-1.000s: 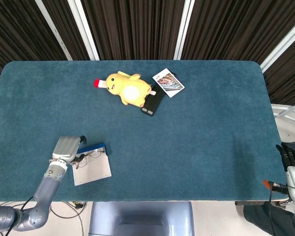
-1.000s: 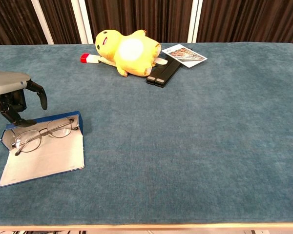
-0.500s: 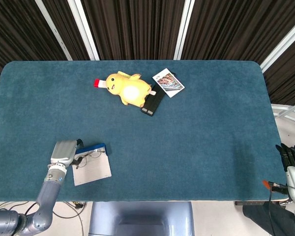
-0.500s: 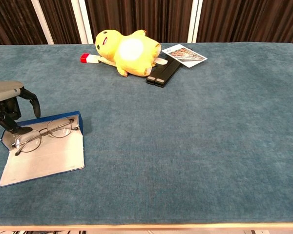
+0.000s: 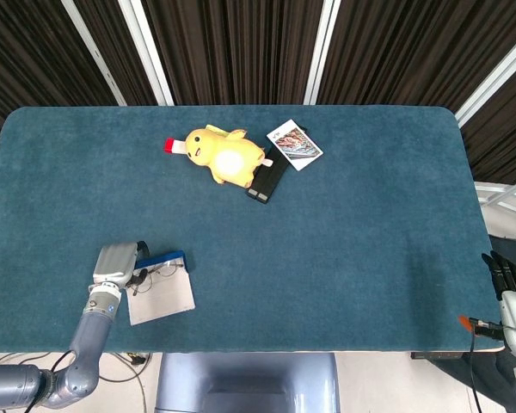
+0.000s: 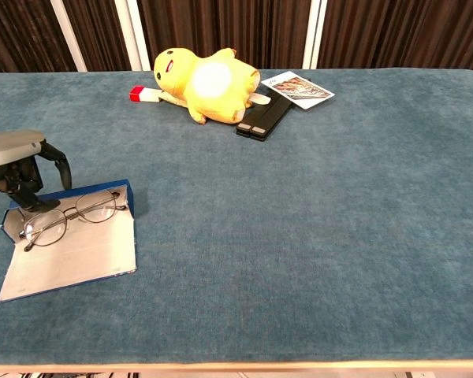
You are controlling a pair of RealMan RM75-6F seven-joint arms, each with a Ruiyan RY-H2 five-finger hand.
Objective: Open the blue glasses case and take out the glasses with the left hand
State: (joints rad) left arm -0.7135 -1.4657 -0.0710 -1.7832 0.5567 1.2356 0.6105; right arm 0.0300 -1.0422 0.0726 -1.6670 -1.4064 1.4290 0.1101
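The blue glasses case (image 6: 71, 240) lies open on the teal table (image 6: 315, 220), toward 8 o'clock from the table's centre in the head view, close to the near edge. Its pale inner flap lies flat toward the near edge, and the blue edge runs along the far side. The glasses (image 6: 67, 215) rest in the case at its far end, lenses side by side, frame thin and metallic.

The left hand (image 6: 20, 161) hangs at the case's 10 o'clock corner. Its dark fingers (image 6: 61, 164) curl downward and apart; one fingertip is at or near the left end of the glasses. Whether it touches the frame cannot be told. The hand holds nothing that can be seen. The head view shows the same hand (image 5: 116, 262) just at 9 o'clock of the case.

The right hand (image 5: 509, 275) is at the table's 4 o'clock edge, off the surface, only partly in view; its state cannot be told.

At 12 o'clock, well apart from the case, a yellow plush toy (image 6: 205, 83) lies on its side. A black device (image 6: 264, 118) touches it at 4 o'clock, and a printed card (image 6: 298, 88) lies just beyond.
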